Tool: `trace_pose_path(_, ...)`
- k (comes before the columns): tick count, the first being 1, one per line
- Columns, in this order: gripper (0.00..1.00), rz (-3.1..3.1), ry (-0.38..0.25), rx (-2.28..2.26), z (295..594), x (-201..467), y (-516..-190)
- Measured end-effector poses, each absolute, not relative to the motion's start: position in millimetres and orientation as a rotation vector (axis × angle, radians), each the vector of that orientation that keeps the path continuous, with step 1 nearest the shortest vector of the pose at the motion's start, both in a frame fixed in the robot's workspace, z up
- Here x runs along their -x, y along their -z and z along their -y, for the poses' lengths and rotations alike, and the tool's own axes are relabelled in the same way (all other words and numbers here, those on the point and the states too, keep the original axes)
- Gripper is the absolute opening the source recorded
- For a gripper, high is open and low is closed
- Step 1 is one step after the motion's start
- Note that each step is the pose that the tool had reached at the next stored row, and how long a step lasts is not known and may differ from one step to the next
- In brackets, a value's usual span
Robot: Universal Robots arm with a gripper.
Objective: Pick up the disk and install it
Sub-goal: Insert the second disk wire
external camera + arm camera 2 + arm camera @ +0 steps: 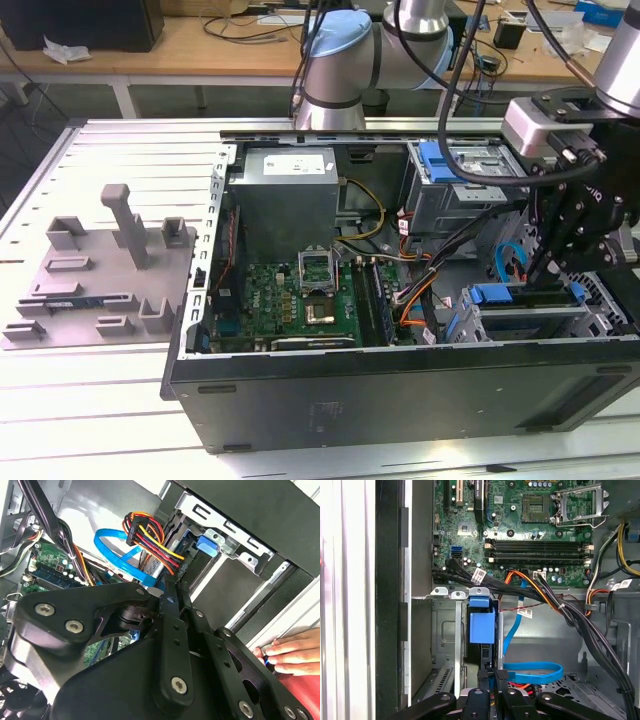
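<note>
The gripper (492, 675) is nearest in both wrist views: black linkages ending in two slim fingers (167, 610). The jaws are drawn close together, with barely a gap. Their tips sit at the near edge of the disk (482, 625). I cannot tell whether they pinch it.

The disk stands edge-on in the drive cage (445, 630), and its blue frame fills the slot between the cage's metal rails. In the exterior view the gripper (545, 270) reaches down into the case (400, 395) at the exterior view's right. The disk's blue frame (492, 296) lies just beside it, near the case's front wall.

Just beside the fingers a flat blue cable (535, 672) loops on the case floor. A bundle of black, red and orange wires (555, 602) runs over it. In the second wrist view a person's hand (290, 652) is beyond the case, well apart from the fingers.

Farther in lies the green board (540, 530) with its memory slots and open socket. Beyond it, in the exterior view, is the grey power box (285, 195). The arm (345, 55) rises behind the case. On the table (100, 400) at the exterior view's left stands the grey fixture (110, 260), close beside the case.
</note>
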State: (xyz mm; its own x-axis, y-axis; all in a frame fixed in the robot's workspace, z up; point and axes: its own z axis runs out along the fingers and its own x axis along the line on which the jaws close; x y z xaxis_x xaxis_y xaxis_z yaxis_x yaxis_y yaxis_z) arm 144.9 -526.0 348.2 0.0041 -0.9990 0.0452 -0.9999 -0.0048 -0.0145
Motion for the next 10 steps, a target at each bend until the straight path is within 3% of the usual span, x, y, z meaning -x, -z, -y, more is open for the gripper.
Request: trace_pose_path(10,0.16,2.205,-0.074,-2.214,526.5,-144.0,-344.0)
